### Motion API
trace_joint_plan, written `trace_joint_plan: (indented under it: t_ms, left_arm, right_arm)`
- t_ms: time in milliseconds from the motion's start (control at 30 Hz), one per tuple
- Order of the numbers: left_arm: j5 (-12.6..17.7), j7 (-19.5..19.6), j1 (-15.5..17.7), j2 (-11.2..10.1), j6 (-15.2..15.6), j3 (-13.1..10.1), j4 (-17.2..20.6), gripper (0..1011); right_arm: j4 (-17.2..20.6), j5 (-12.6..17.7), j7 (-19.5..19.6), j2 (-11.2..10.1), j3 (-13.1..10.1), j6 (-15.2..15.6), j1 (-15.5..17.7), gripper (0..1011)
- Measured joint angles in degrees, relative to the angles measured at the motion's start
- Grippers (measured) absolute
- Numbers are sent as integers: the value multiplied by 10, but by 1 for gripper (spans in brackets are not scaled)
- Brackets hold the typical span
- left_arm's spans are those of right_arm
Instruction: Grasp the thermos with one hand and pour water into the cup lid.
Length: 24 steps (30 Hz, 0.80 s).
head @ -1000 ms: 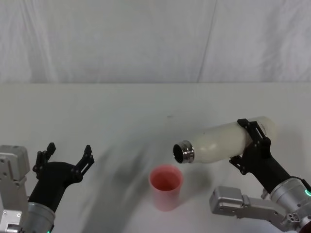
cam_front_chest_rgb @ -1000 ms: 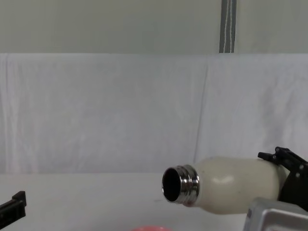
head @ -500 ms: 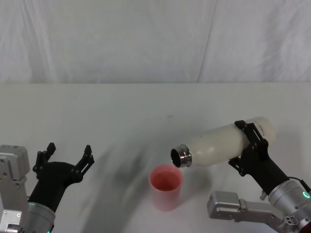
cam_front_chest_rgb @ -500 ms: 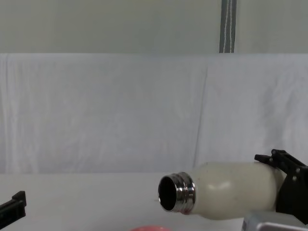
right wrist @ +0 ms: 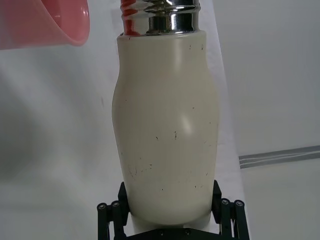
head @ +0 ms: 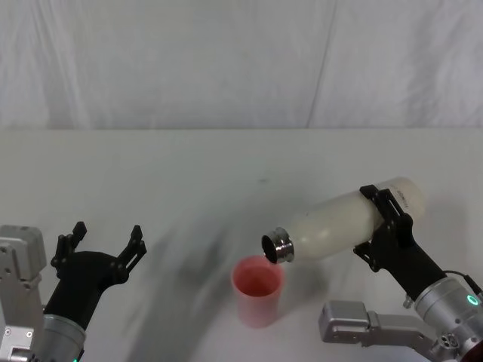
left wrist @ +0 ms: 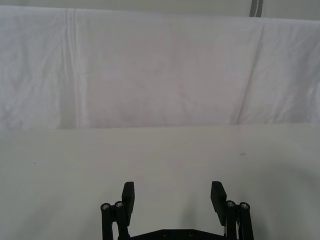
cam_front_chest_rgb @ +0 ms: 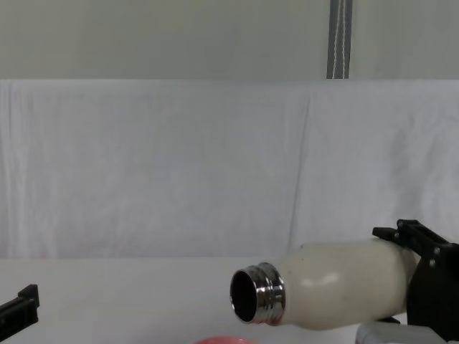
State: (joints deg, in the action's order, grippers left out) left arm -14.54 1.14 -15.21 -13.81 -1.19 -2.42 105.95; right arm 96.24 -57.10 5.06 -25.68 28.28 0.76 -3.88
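Note:
The cream-white thermos [head: 343, 222] lies nearly on its side in the air, its steel neck [head: 276, 247] tipped down just over the rim of the pink cup lid [head: 257, 289]. My right gripper [head: 386, 219] holds the thermos body near its base. In the right wrist view the thermos [right wrist: 165, 125] stands between my fingers with the pink cup lid [right wrist: 45, 22] at its neck. In the chest view the thermos [cam_front_chest_rgb: 337, 295] points its open mouth left above the pink rim [cam_front_chest_rgb: 224, 341]. My left gripper [head: 102, 245] hangs open at the near left, holding nothing.
A white cloth covers the table [head: 189, 173] and rises as a backdrop behind it. Bare tabletop lies between the two arms and beyond the cup lid.
The right gripper has tipped the thermos further, lowering its neck and shifting it left toward the cup lid's rim. The left arm has stayed still.

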Motion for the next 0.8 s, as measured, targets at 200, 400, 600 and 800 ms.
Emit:
trace_joint_plan:
  t_ms: [200,400,600,800]
  left_arm:
    - [0,0,0,0,0,0,0,1001]
    - [0,0,0,0,0,0,0,1001]
    - [0,0,0,0,0,0,0,1001]
    - [0,0,0,0,0,0,0,1001]
  right_arm:
    - [-1,-6,0,-3,4,1,-5,950]
    - [-2,-8,1,-5,6,2,-9,951]
    - [-3,-9,2,-6,8,2,-13,951]
    - [-3,-11,4,-9,9,2,-15,951]
